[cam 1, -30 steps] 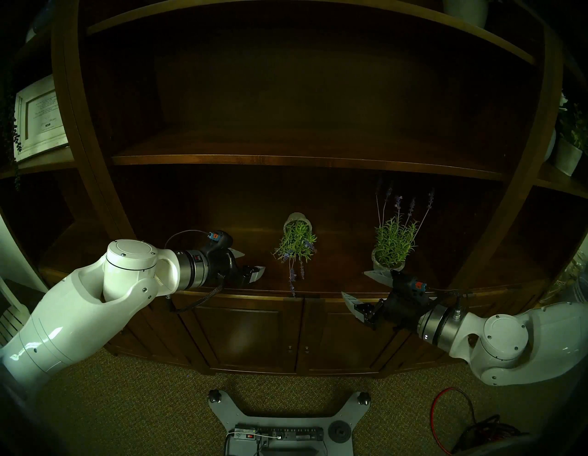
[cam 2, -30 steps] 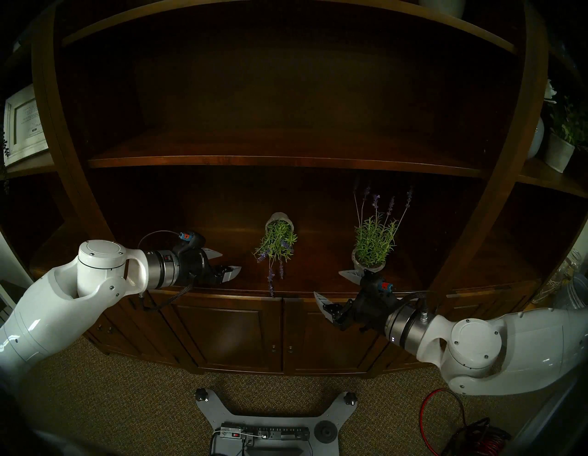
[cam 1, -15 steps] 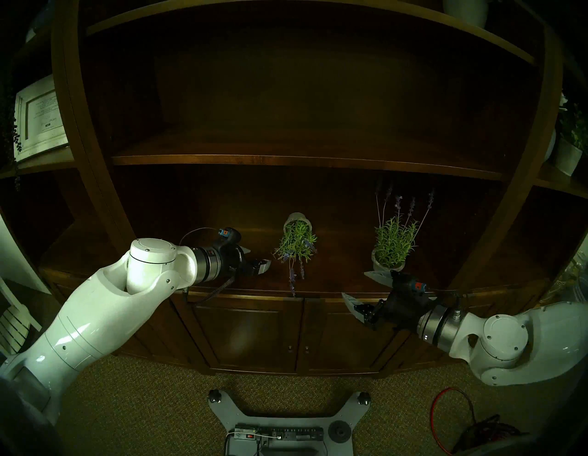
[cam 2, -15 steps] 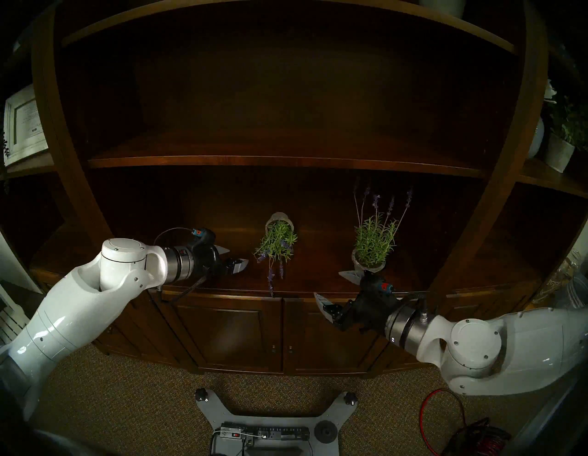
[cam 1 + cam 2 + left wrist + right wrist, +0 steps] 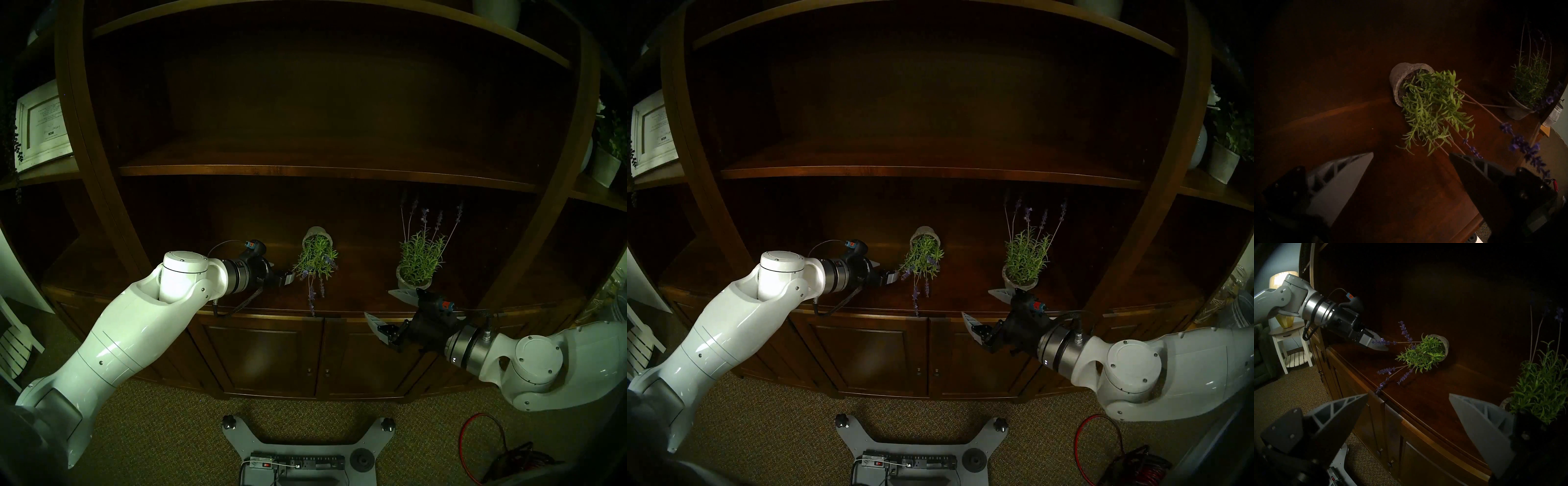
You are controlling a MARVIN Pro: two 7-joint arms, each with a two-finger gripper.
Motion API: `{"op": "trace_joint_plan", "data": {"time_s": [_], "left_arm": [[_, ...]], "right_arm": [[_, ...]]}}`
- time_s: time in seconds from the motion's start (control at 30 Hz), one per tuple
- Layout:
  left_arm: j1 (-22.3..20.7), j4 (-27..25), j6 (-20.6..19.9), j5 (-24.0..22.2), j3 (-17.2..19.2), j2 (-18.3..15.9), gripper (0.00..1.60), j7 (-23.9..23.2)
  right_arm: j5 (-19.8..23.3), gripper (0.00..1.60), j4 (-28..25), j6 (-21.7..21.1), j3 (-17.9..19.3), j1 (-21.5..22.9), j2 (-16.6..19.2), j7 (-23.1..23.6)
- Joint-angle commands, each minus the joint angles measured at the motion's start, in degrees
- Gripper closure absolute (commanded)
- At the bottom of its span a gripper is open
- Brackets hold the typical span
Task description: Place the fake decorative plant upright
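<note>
While the tipped plant (image 5: pixel 317 256) lies on its side on the cabinet top (image 5: pixel 356 298), its gray pot (image 5: pixel 1401 79) toward the back and its purple flower stalks (image 5: pixel 1388 370) reaching the front edge, the left claw (image 5: pixel 281 274) hangs just beside the leaves, spread wide and holding nothing. A second plant (image 5: pixel 419 261) stands upright well to the right. Near its pot, out past the cabinet's front edge, the right claw (image 5: pixel 386 310) is also spread wide and empty
</note>
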State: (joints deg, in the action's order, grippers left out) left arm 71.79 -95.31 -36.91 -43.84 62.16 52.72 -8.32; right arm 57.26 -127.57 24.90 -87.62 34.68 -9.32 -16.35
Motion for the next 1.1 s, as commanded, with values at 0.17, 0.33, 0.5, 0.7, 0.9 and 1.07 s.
{"op": "trace_joint_plan", "data": {"time_s": [0.17, 0.33, 0.5, 0.7, 0.9, 1.07], "left_arm": [[-7.88, 5.14, -0.54, 2.7, 0.21, 8.26, 0.0, -0.14], [-10.3, 8.29, -1.11, 3.87, -0.58, 11.19, 0.0, -0.4], [-11.68, 10.96, -1.47, 5.11, -0.87, 14.02, 0.0, -0.68], [-14.48, 14.73, -2.43, 6.29, -1.6, 17.29, 0.0, -1.42], [-16.32, 18.16, -3.41, 7.35, -2.14, 20.55, 0.0, -2.4], [-16.58, 19.77, -3.95, 8.05, -2.43, 22.29, 0.0, -3.62]], "right_arm": [[-0.02, 0.0, -0.42, 0.53, 0.78, 0.73, -0.08, -0.14], [-0.02, 0.0, -0.44, 0.56, 0.76, 0.74, -0.2, -0.23], [-0.01, 0.0, -0.46, 0.59, 0.76, 0.76, -0.3, -0.33], [0.0, 0.0, -0.49, 0.64, 0.77, 0.77, -0.4, -0.45], [0.01, 0.0, -0.54, 0.71, 0.81, 0.8, -0.49, -0.56], [0.02, 0.0, -0.58, 0.78, 0.84, 0.82, -0.53, -0.64]]}}
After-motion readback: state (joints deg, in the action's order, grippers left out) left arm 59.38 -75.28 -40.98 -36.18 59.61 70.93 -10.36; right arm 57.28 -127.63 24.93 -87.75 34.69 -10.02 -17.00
